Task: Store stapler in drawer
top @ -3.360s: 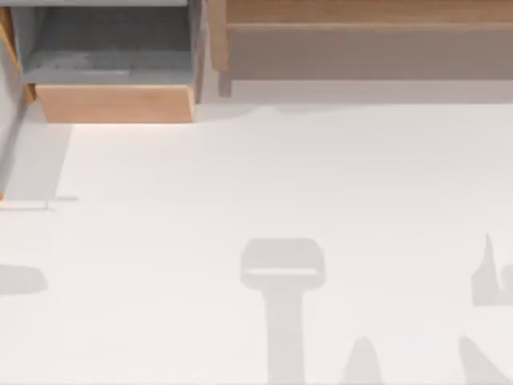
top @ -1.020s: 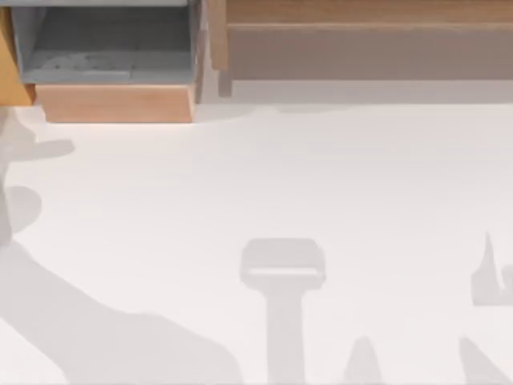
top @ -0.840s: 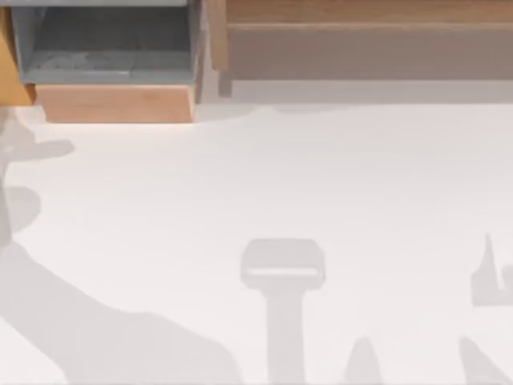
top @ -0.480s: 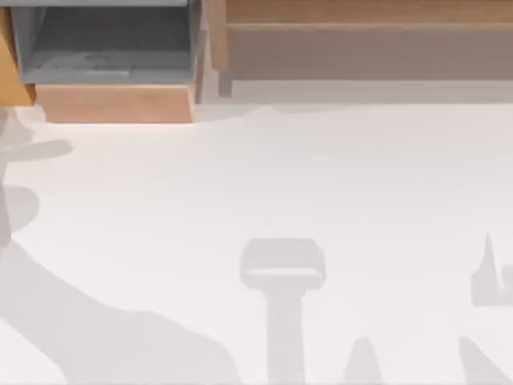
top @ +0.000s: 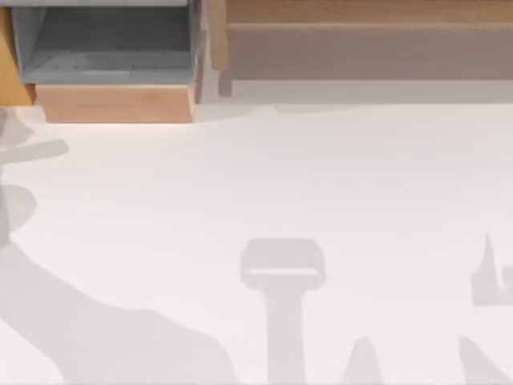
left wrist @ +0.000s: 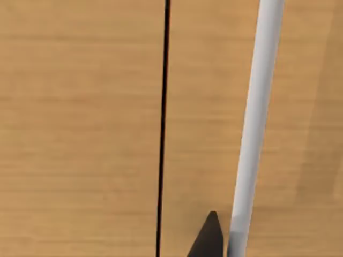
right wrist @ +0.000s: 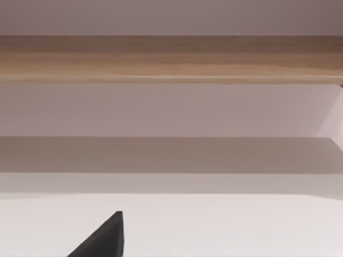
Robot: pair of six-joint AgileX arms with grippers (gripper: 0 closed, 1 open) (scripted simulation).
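Across the table, the drawer at far left stands shut, the stapler's whereabouts untellable, while the left gripper, grip untellable, sits beside the handle, where any pull or push should run straight; the right gripper idles.

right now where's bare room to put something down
The white table is bare from the open grey compartment's wooden base and the long wooden shelf down to the near edge. The compartment's grey inside looks free too.
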